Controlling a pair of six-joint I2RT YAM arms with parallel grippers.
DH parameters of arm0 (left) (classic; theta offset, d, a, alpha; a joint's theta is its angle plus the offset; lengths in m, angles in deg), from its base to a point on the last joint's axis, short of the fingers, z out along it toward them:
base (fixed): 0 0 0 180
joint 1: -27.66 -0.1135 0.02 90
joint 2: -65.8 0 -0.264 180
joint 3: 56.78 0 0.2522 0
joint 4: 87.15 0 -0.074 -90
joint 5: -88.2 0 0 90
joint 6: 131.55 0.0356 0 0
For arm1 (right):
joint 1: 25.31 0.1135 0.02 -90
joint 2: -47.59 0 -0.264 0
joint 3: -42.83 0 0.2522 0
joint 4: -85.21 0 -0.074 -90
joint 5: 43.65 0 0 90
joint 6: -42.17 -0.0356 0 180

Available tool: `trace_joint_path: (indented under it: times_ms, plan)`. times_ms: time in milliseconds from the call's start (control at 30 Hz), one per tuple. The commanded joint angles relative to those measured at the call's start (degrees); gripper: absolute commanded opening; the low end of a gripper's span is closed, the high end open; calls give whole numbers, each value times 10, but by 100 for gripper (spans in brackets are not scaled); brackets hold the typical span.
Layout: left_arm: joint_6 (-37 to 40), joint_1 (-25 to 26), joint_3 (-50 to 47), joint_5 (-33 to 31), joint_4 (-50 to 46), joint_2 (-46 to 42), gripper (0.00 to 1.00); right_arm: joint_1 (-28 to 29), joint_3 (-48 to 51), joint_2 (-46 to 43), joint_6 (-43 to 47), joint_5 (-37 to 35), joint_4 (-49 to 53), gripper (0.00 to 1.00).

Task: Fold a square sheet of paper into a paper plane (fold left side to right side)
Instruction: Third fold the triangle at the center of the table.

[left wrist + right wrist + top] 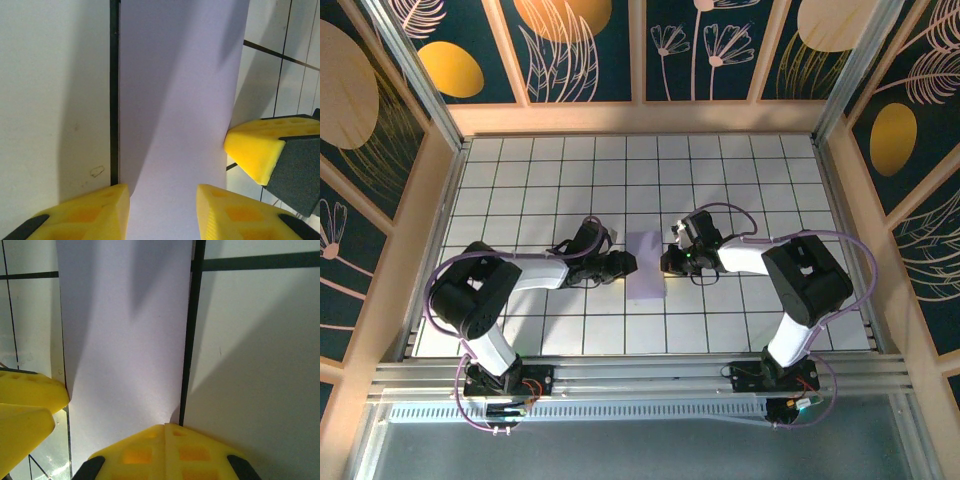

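Fingers [85, 215] L+R, flanking paper [175, 100]

- Two white tubular arms with black joints: left arm [535, 272], right arm [745, 258].
- Lilac cables [428, 297] loop alongside both.
- Yellow wedge-shaped fingers [85, 215], black-backed.

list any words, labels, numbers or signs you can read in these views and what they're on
None: there is no readable text in any view.
The paper is blank, the tiles are plain, and the wall panels carry only leaf and flower drawings.
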Motion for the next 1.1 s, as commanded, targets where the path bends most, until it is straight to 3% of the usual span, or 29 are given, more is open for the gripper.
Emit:
trace_joint_path:
  times_ms: [0, 333, 767, 1067]
  plan:
    - [11, 6, 12, 0, -6, 16, 40, 0, -2, 16, 14, -38, 43, 0]
    - [21, 7, 27, -73, -80, -29, 45, 0, -2, 19, 16, -42, 43, 0]
    - [35, 19, 59, -38, -86, 33, 39, 1, -4, 21, 20, -48, 50, 0]
    - [38, 26, 68, -76, -123, 27, 40, 1, 2, 14, 20, -51, 51, 0]
